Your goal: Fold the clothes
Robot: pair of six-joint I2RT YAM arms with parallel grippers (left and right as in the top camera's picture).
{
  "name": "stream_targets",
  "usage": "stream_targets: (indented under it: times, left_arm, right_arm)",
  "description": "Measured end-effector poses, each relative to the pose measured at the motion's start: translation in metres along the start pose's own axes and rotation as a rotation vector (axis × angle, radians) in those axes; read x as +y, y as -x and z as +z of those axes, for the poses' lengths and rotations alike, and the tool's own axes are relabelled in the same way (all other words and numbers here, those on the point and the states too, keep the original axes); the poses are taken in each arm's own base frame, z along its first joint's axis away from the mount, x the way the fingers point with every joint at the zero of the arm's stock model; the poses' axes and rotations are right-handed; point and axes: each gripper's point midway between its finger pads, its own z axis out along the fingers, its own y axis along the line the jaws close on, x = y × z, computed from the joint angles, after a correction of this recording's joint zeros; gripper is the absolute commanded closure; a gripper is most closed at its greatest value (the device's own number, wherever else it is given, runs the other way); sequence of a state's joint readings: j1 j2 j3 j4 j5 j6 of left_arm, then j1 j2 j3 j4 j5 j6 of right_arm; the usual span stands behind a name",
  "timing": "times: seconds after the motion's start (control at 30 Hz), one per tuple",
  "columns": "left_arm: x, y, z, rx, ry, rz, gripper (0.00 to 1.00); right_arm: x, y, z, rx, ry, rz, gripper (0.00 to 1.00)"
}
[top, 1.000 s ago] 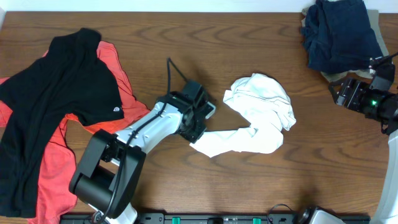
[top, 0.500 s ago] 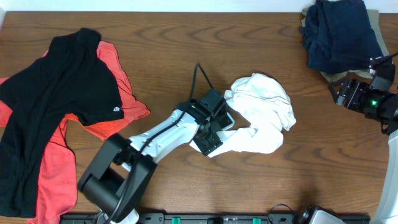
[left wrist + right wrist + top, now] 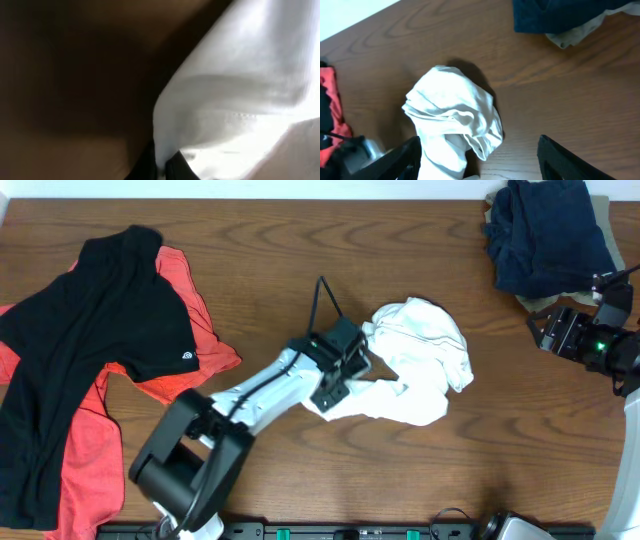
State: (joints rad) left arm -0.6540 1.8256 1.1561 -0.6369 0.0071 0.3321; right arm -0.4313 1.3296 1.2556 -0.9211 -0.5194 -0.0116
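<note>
A crumpled white T-shirt [image 3: 420, 360] lies in a heap at mid-table. My left gripper [image 3: 338, 385] is at its lower left edge. In the left wrist view the dark fingertips [image 3: 176, 167] pinch a fold of the white cloth [image 3: 240, 100], so the gripper [image 3: 162, 170] is shut on it. A black T-shirt [image 3: 90, 350] with a small white logo lies spread over an orange-red one [image 3: 195, 320] at the far left. My right gripper [image 3: 545, 330] hovers open near the right edge, well clear of the white shirt [image 3: 452, 117], with nothing between its fingers [image 3: 400, 160].
A pile of dark blue cloth [image 3: 545, 235] over a beige piece [image 3: 580, 32] sits in the back right corner, just behind the right gripper. Bare wood tabletop [image 3: 300, 240] runs between the left shirts and the white heap.
My left gripper has moved right, from the end of the white shirt's trailing strip onto its edge, opened and shut on the cloth, which bunched slightly. The right arm has stayed put.
</note>
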Motion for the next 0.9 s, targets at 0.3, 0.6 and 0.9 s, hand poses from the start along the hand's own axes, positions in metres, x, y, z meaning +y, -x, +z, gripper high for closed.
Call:
stream_targets:
  times: [0.3,0.6,0.9]
  left_arm:
    - [0.086,0.063,-0.148,-0.266,0.171,-0.171,0.94]
    - [0.119,0.111,-0.290,-0.598,0.285,-0.215,0.94]
    - [0.133,0.143,-0.399,-0.929,0.384,-0.227,0.94]
  right_arm:
    - [0.054,0.001,0.019,0.004,0.094,-0.151,0.31]
    - [0.106,-0.001,0.037,-0.002,0.156,-0.219,0.28]
    - [0.122,-0.027,0.080,0.130,0.180,-0.228,0.23]
